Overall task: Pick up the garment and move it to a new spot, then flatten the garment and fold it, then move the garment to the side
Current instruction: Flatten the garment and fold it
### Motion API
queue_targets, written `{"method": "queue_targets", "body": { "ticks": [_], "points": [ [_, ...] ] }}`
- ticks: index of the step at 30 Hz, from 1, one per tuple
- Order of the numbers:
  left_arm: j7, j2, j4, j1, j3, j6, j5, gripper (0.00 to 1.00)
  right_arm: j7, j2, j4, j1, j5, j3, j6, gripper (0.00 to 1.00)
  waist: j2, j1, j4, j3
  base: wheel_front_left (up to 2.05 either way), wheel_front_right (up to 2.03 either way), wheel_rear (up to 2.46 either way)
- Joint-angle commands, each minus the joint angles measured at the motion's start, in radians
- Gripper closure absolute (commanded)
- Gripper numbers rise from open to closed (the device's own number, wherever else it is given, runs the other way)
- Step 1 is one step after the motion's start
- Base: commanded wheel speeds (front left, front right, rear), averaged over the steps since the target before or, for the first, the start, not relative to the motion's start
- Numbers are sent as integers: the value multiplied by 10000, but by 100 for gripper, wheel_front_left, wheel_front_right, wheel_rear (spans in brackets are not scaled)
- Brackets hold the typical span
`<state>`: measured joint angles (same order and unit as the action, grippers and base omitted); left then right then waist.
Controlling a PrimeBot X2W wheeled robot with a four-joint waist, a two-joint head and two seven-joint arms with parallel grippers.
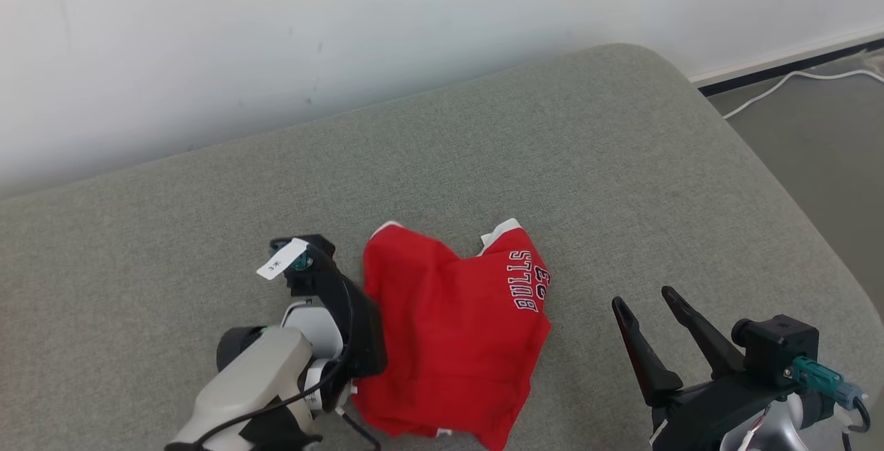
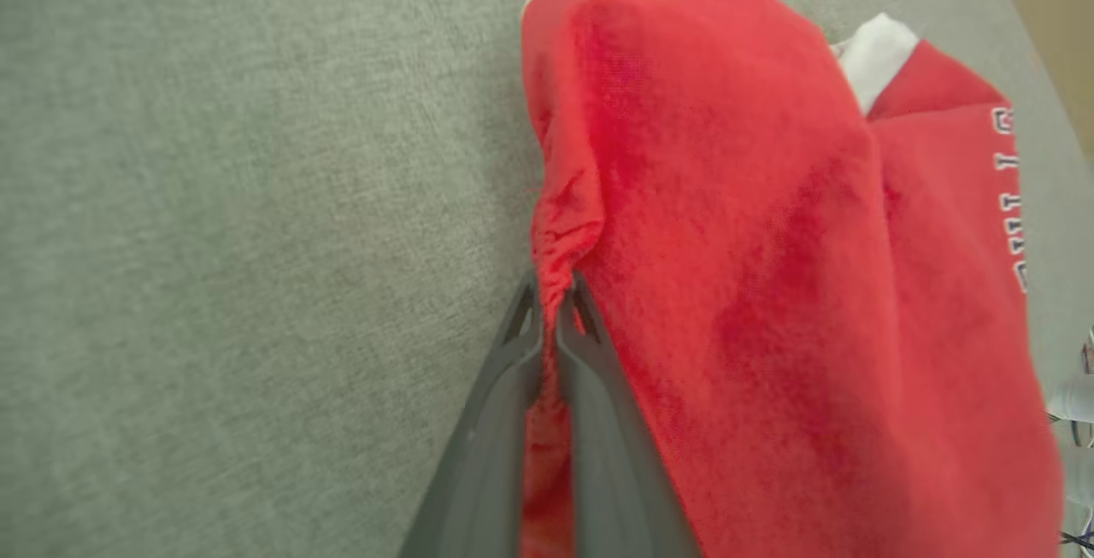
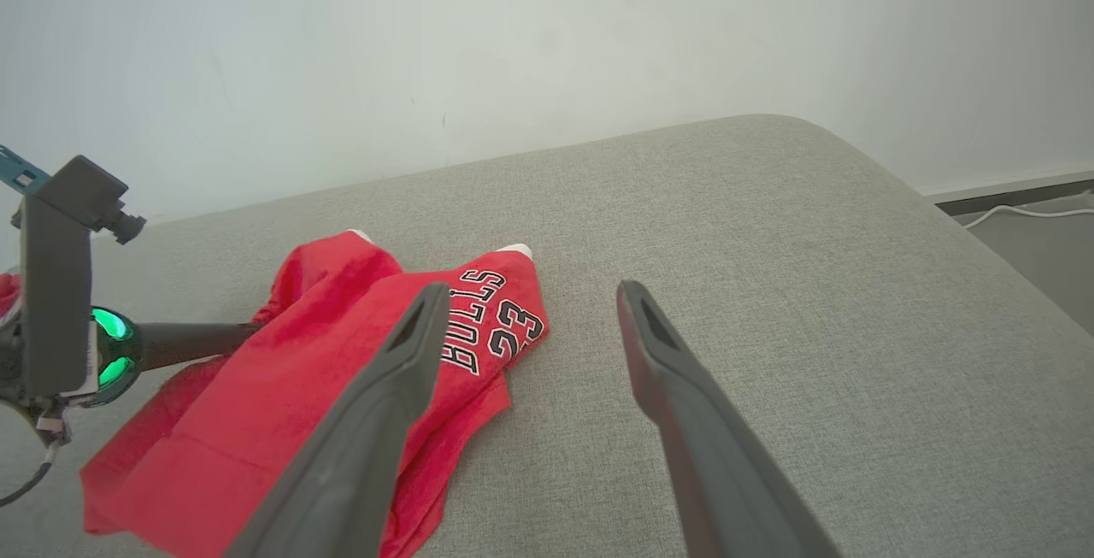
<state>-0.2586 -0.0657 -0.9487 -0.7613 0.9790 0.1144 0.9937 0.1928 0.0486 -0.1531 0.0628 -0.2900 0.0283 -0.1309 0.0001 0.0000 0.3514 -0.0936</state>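
Red garment edge in L pincer; grey cushion wide beyond.

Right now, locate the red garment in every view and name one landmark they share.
Head view: garment lower centre, on the grey cushion.
Left wrist view: garment across the right half, its edge pinched in the shut left gripper.
Right wrist view: garment lower left, partly behind the open right gripper.
Shared landmark: the white BULLS lettering near the garment's right side.

Bare cushion lies open right of the garment, and the wall closes the far edge.
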Motion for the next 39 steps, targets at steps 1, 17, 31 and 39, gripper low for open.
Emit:
{"method": "queue_targets", "body": {
  "ticks": [1,17,31,39],
  "points": [
    [169,-25,68,-207,-73,-64,19,100,-66,36,28,-96,-101,-42,3,0,-1,0,-11,14,0,0,0],
    [3086,138,1820,-2319,-176,-600,-222,100,10,36,199,86,-75,65,3,0,-1,0,-72,673,0,0,0],
    [3301,-587,2908,-1145,419,35,465,100,-136,33,162,237,-296,-236,3,0,-1,0,-871,608,0,0,0],
    [3355,-1433,3165,626,522,380,750,100,-65,36,154,265,-225,-228,3,0,-1,0,-1494,623,0,0,0]
  ]
}}
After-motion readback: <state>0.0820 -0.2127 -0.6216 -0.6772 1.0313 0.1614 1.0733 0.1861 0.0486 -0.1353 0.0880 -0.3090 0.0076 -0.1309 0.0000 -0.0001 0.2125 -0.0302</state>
